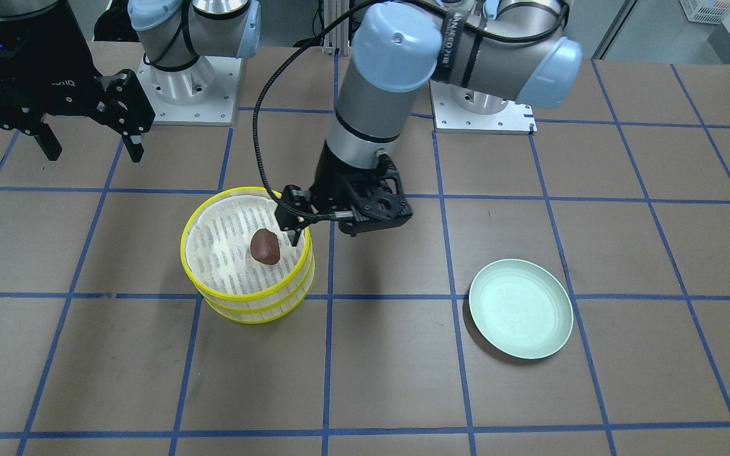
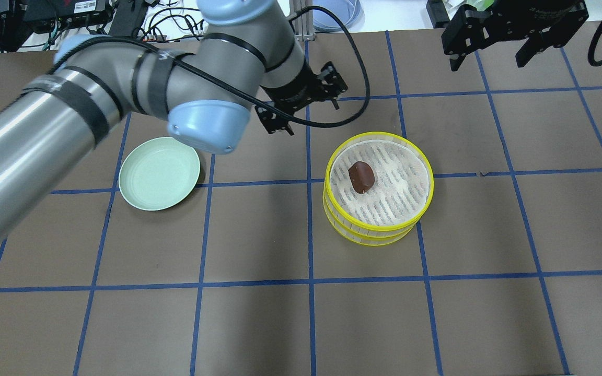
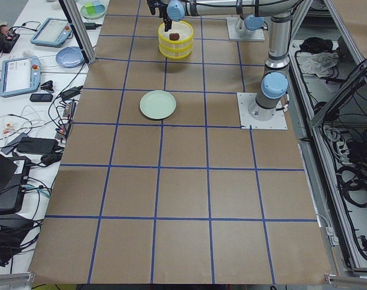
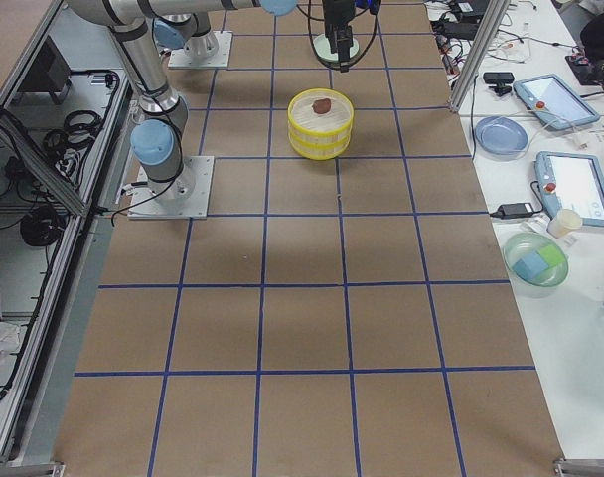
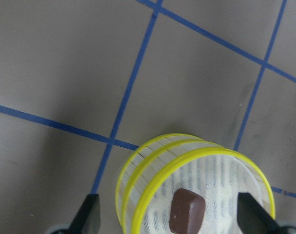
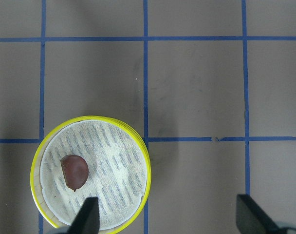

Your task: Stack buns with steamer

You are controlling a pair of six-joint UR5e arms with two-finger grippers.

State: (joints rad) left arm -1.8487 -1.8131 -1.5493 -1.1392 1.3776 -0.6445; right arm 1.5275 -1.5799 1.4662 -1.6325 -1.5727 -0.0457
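Looming largest in the overhead view, the left arm (image 2: pixel 71 120) reaches across the table, and its blue elbow cap covers the 1 o'clock edge of the pale green plate (image 2: pixel 159 172). The plate sits at 9 o'clock from the yellow-rimmed steamer (image 2: pixel 377 236), well apart. With fingers spread, the left gripper (image 2: pixel 305 102) hangs at the steamer's 10 o'clock. At its 1 o'clock, well clear, the right gripper (image 2: pixel 490 52) is also spread. On the top tier's liner lies the brown bun (image 2: pixel 361 176). Blue tape grids the brown table (image 2: pixel 301 313); teach pendants (image 4: pixel 578 187) and cables line the side benches.
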